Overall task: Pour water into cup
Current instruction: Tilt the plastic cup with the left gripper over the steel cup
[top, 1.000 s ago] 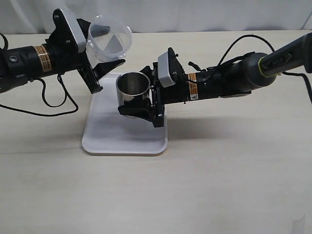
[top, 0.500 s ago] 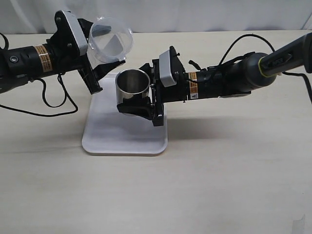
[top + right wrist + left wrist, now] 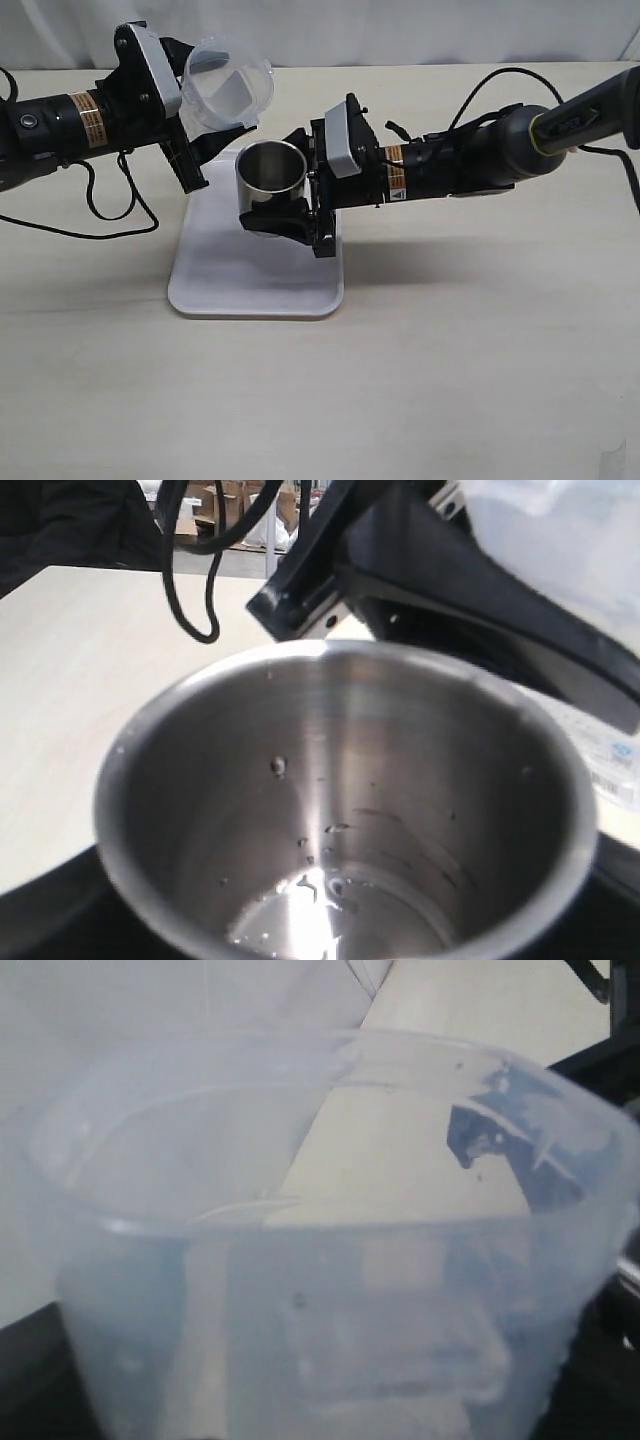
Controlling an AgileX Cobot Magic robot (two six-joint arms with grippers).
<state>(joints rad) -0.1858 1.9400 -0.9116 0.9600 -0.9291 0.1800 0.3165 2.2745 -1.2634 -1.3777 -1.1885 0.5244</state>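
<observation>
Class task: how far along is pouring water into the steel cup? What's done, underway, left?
Done: a shallow pool of water lies in the steel cup, held by the right end effector over the white tray. In hand: the left end effector holds the plastic beaker tipped near the cup's rim. Left: possibly more pouring; setting both down.

soft, even light from above; faint shadows on the table (image 3: pixel 470 360). glare glints in the cup (image 3: pixel 330 780) bottom; the close beaker (image 3: pixel 300 1310) looks hazy, unfocused.
</observation>
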